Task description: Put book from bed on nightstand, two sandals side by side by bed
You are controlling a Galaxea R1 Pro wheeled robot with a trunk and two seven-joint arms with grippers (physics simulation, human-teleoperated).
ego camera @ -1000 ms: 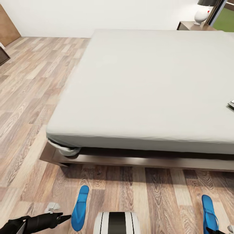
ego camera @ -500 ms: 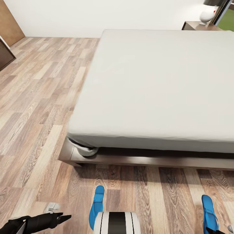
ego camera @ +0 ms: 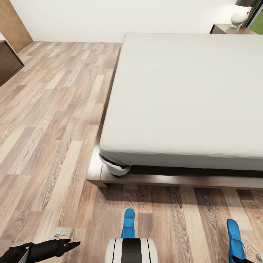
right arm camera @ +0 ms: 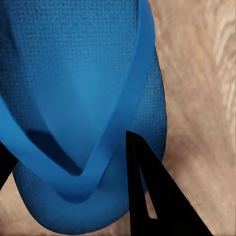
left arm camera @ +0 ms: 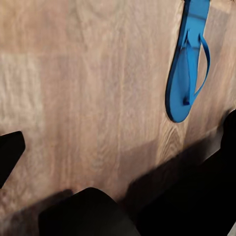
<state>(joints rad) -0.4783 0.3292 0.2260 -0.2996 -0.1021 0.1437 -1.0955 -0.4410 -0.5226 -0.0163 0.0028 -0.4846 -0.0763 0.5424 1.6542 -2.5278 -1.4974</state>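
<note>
The bed, with its grey mattress and dark frame, takes up the right half of the head view. One blue sandal lies on the plank floor in front of the bed's near corner, partly behind my trunk; the same sandal shows on the floor in the left wrist view. The other sandal is in my right gripper, which is shut on it low at the right. My left gripper hangs open over bare floor at the lower left. The book is out of view. A nightstand stands at the far right.
A white lamp sits on the nightstand. A longer dark cabinet and a wooden panel stand at the far left wall. Open plank floor stretches left of the bed.
The camera has moved left, so the bed and the floor sandal have slid rightward in the picture and the book has left it. The held sandal keeps its place beside my right gripper.
</note>
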